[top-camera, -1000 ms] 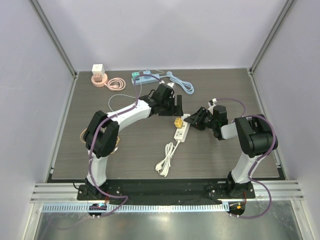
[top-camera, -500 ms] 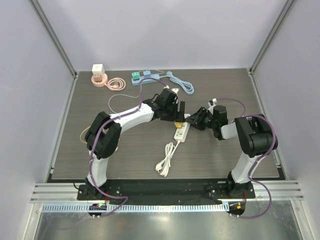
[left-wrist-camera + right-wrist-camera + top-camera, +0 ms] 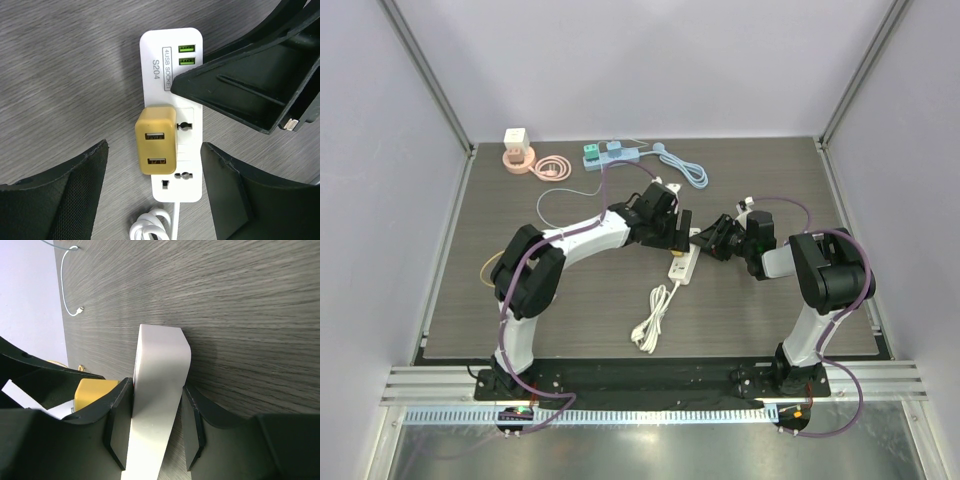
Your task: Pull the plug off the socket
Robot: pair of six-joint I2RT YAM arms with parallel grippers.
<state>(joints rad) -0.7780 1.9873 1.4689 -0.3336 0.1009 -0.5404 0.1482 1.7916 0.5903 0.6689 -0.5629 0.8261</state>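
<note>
the left gripper (image 3: pixel 154 150) stands wide, its black fingers (image 3: pixel 65 195) on either side of the yellow plug (image 3: pixel 156 140) and clear of it. the plug, a boxy block with two usb slots, sits seated in the glossy white power strip (image 3: pixel 189 145). the right gripper (image 3: pixel 156 425) is clamped across the strip near its green usb end. the strip's white cord (image 3: pixel 650 318) lies coiled toward the bases. on the dark wood-grain table (image 3: pixel 570 310), well behind, lie a pink cable coil (image 3: pixel 552 167), a green-and-blue strip (image 3: pixel 610 153) and a pale blue cable (image 3: pixel 685 170).
</note>
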